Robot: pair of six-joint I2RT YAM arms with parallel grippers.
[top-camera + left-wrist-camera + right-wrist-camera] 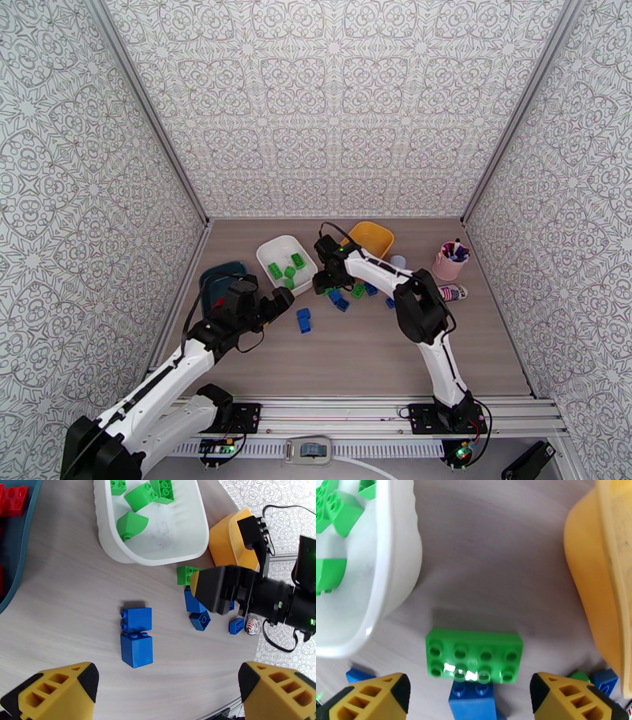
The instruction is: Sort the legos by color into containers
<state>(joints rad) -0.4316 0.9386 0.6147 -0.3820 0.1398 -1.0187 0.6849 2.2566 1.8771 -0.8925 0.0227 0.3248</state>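
From the top camera, you are seeing the left end effector (280, 301) hovering over the worktop (371, 355), just beside the near corner of the white tray (265, 254), with its jaws standing apart. The right end effector (324, 281) is hanging between the white tray and the yellow tray (371, 235); from here you cannot tell how its jaws are standing. Green bricks (298, 260) are lying in the white tray. The teal tray (213, 278) is sitting at the left, partly behind the left arm. Two blue bricks (303, 320) are lying on the bare worktop near the left end effector, and loose bricks (341, 298) in blue and green are lying under the right arm. A pink cup of pens (449, 264) is standing at the right.

From the left wrist camera, you are watching the left end effector (168, 689) gaping wide and holding nothing, with the two blue bricks (136, 636) lying end to end ahead of it. A red brick (14, 499) is resting in the teal tray (15, 578), and green bricks (136, 523) are lying in the white tray (118, 555). The right end effector (209, 590) is hanging low beside the yellow tray (227, 539).

From the right wrist camera, you are seeing the right end effector (470, 687) spread open and empty. A green plate (474, 657) is lying flat between its fingers, touching neither, with its near edge overlapping a blue brick (472, 701). The white tray (399, 559) is sitting to the left and the yellow tray (592, 578) to the right.
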